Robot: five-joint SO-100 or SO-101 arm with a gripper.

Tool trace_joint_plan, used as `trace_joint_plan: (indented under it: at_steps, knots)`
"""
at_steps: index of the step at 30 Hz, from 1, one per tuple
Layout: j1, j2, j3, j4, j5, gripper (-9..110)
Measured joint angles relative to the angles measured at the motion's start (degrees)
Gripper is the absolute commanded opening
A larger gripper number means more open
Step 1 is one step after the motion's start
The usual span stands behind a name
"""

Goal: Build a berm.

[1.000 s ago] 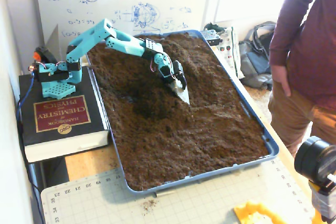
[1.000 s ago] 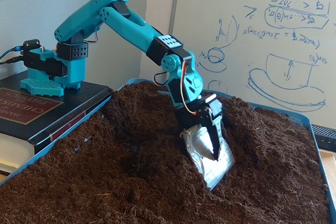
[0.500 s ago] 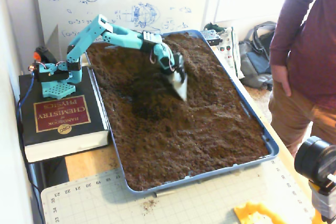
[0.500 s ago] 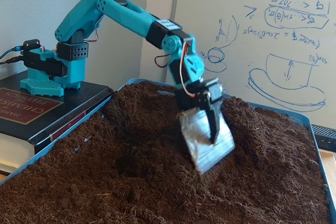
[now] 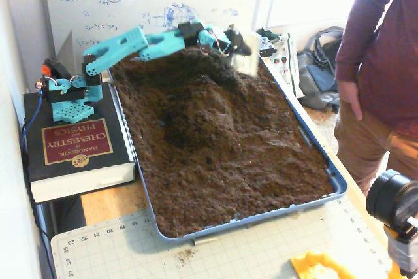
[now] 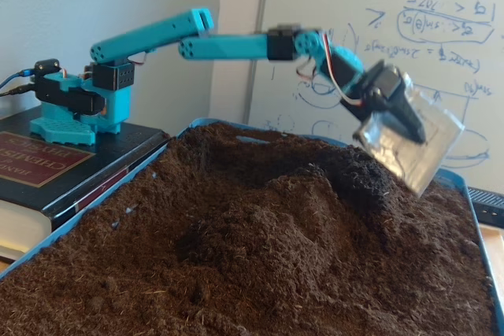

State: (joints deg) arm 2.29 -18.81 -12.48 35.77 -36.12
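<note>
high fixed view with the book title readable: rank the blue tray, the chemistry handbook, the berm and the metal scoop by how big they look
1. blue tray, by far the largest
2. chemistry handbook
3. berm, close to the handbook; its edges blend into the surrounding soil, so this order is unsure
4. metal scoop, smallest, and blurred

One fixed view sits high, looking down across the whole soil tray (image 5: 336, 184); we think the other sits low near the soil, facing the whiteboard (image 6: 378, 53). Both share the arm (image 5: 140, 44).
</note>
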Motion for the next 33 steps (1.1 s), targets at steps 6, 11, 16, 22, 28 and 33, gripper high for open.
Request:
trace_joint_plan:
  at_steps: [6,11,16,22,28,33]
  knots:
    - [4.13,10.37,12.66,0.09,0.00,1]
    - [5.98,13.18,18.90,0.09,0.70,1]
    - [5.71,13.54,19.34,0.09,10.55,0]
    - [3.08,13.54,19.34,-5.71,26.89,0]
    - [0.70,15.21,19.34,-11.87,37.27,0]
    - [-2.29,18.37,14.85,-12.66,38.32,0]
